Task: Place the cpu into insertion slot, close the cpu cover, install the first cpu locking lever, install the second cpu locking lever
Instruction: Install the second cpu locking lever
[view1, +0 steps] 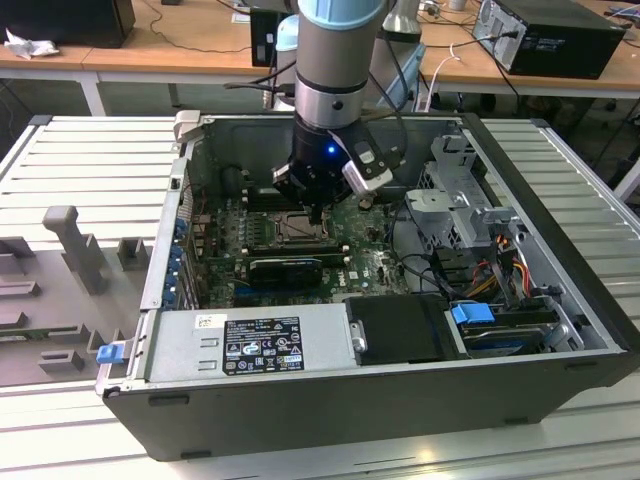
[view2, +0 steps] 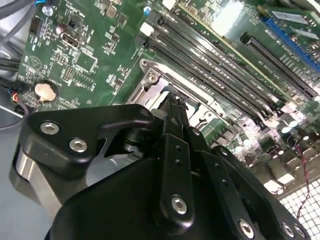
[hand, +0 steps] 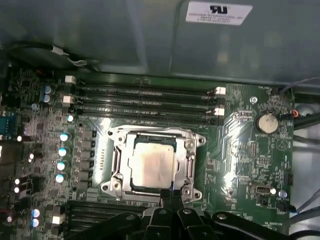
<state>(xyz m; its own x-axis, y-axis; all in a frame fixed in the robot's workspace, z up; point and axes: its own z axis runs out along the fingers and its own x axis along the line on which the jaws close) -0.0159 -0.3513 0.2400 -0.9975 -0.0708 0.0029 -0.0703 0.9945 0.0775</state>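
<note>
Judging from the first wrist view, the cpu (hand: 151, 166) is already seated flat in the insertion slot (hand: 118, 161), its pale square face showing through the window of the cpu cover (hand: 152, 134), which is seen lying down over the socket as a silver frame; the first two steps are therefore taken as done, though whether the cover is fully pressed home cannot be told; the locking levers cannot be made out with any certainty along the socket edges, so their installation is judged to be what is left; in the exterior view the socket (view1: 290, 228) is seen on the green motherboard (view1: 365, 262) inside the open computer case (view1: 560, 330), with the arm reaching down into it from above; the gripper (view1: 316, 212) is held just over the edge of the socket that faces the exterior view's right; in the first wrist view its black fingers (hand: 166, 196) are seen pressed together into a narrow point, nothing being pinched between them, with the tip at the near rim of the cover frame; whether the tip actually touches the metal or merely hovers just above it cannot be told; in the second wrist view the closed fingertips (view2: 172, 102) are seen against the socket's silver frame (view2: 155, 80), beside the long memory slots (view2: 220, 65).
</note>
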